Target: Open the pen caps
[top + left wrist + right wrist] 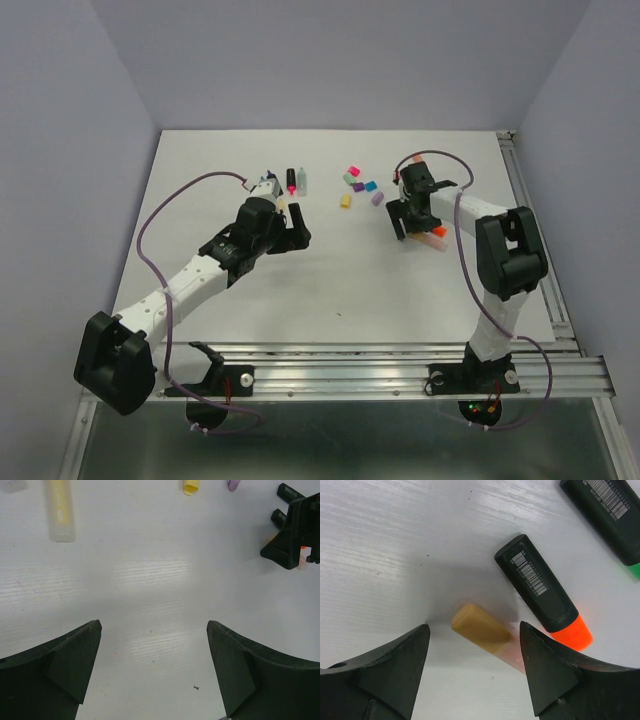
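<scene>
White table (330,285) — pens (291,180), loose caps (353,171)

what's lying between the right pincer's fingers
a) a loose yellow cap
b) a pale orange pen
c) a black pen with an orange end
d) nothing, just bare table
B: in the right wrist view the pale orange pen lies in the gap of the right pincer, while the black pen lies off to one side.

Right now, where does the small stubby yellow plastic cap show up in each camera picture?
Top external: the small stubby yellow plastic cap lies just above the picture's centre.
Left wrist: the cap at the top edge, partly cut off.
Right wrist: not in it.
Shared landmark: the lilac plastic cap just right of it.
</scene>
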Robot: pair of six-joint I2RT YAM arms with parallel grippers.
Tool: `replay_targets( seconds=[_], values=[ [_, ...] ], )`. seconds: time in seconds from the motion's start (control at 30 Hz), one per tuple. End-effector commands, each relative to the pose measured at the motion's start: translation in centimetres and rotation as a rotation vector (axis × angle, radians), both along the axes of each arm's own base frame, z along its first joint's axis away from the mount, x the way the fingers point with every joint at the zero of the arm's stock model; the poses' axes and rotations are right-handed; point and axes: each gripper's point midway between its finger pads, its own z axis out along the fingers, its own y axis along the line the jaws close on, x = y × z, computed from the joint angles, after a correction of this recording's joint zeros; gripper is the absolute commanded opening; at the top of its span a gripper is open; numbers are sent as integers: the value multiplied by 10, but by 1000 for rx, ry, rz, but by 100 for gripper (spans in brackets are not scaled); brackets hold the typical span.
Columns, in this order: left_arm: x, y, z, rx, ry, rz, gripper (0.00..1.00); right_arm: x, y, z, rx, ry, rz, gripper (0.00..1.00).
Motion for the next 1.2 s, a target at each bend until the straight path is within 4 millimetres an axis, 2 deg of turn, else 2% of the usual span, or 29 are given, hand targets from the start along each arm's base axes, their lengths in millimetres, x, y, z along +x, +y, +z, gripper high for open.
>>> replay_targets(
  seconds=[0.0, 0.07, 0.23, 0.4, 0.57, 0.67, 0.8, 1.03, 1.17],
  values=[
    [1, 0, 3, -1, -33, -11, 99, -16, -6, -9, -25, 38, 138, 78],
    [1, 0, 2, 1, -31, -15, 99, -17, -6, -11, -13, 48, 143, 77],
    [0, -1, 4, -4, -34, -21, 99, -19, -9, -18, 1, 81, 124, 68],
    [1, 0, 5, -2, -39, -16, 99, -23, -12, -24, 22, 106, 109, 65],
    [1, -1, 5, -4, -39, -20, 99, -27, -24, -29, 9, 126, 87, 64],
    [0, -1, 5, -8, -41, -21, 99, -24, -26, -28, 20, 119, 91, 58],
    [0, -1, 5, -8, -39, -22, 99, -23, -20, -30, 54, 126, 115, 49],
    [0, -1, 6, -9, -42, -22, 99, -28, -19, -31, 63, 141, 109, 41],
    [-1, -1, 6, -12, -44, -21, 99, -34, -12, -29, 106, 147, 103, 35]
  ],
)
